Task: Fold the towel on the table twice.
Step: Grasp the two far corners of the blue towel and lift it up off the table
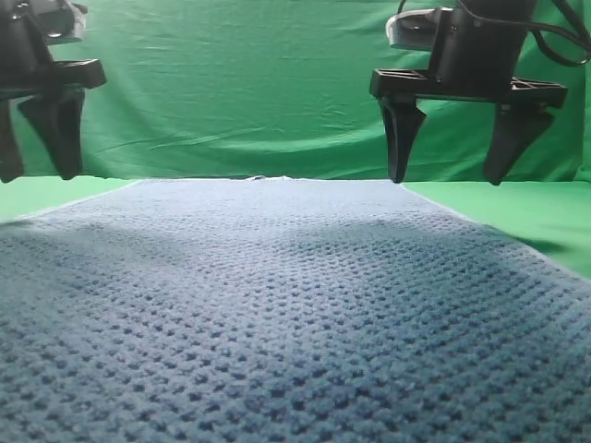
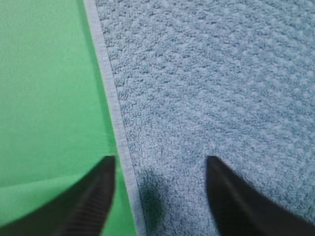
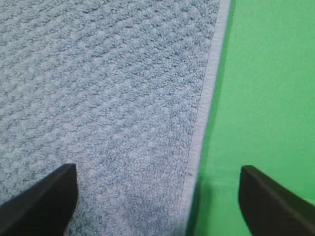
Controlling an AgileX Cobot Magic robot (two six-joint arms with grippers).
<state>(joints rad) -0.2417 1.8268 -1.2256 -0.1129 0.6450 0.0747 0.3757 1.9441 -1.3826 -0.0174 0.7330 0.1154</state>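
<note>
Clearly the coming move turns on how each gripper sits over a long side hem of the towel [image 1: 277, 305], which lies flat on the green surface [image 1: 545, 217], its long axis running from the near edge of the high view away to the far end just below both arms. On the left, the left gripper [image 1: 37, 138] hangs above the towel's far left corner, fingers apart and holding nothing; its wrist view shows the pale left hem [image 2: 115, 123] passing between the two fingers, with bare green under one and waffle cloth under the other. To the right, the right gripper [image 1: 457, 138] hovers over the far right corner, spread wide and empty, and its own view shows the right hem [image 3: 206, 98] likewise between its fingers. Each arm thus stands nearest its own side edge, the cloth directly beneath. Judging from this, no fold looks made yet, and a straight descent would bring both onto the hems.
</note>
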